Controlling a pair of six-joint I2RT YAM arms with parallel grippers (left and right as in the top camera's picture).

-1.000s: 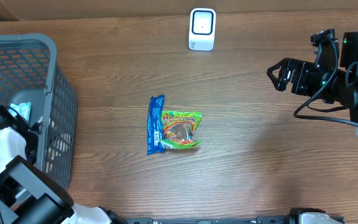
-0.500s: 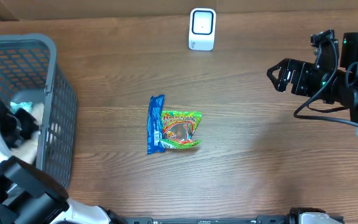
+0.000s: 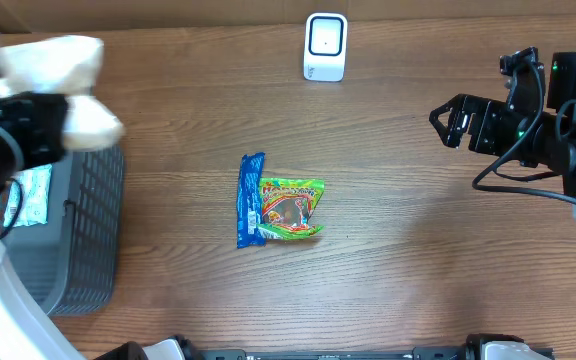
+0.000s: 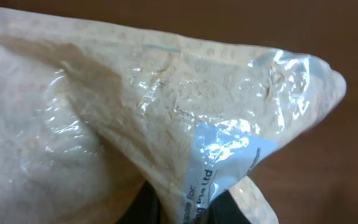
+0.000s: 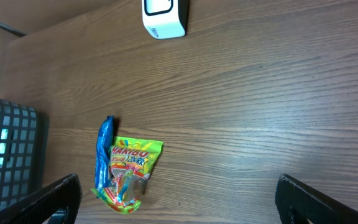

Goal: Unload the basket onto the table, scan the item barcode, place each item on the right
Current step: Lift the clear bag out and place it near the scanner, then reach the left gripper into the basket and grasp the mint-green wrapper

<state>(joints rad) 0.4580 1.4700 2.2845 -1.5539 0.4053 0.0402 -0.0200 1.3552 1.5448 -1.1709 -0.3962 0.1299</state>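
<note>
**Overhead.** A second ago the left pincer [image 3: 56, 118] was down in the basket [image 3: 93, 235]. Now it is raised above the basket's far corner, clenched on a pale bag [image 3: 53, 62]. We judge the pick done. The toss onto the table comes next, and the scanner stands well apart at the table's [image 3: 418, 260] far edge. The right pincer [image 3: 445, 122] has not moved; it is released and empty. The blue pack [image 3: 251, 200] and the green pack [image 3: 291, 207] lie touching at mid-table, as before. The arm hides much of the basket, and only a teal packet [image 3: 30, 195] shows inside it.

**Left wrist.** The bag fills the frame, crinkled and glossy, with dark table behind it. The dark fingers [image 4: 145, 205] pinch its lower edge, mostly cut off. A grey-blue strip [image 4: 222, 155] carries small print, but we find no barcode on this face. Which side bears it we cannot tell, so the bag may need turning at the scanner.

**Right wrist.** This pincer's own fingers sit at the bottom corners, wide apart with nothing between them. The scanner is cut off at the top and the basket at the left edge. The bag and the left pincer are out of frame.
</note>
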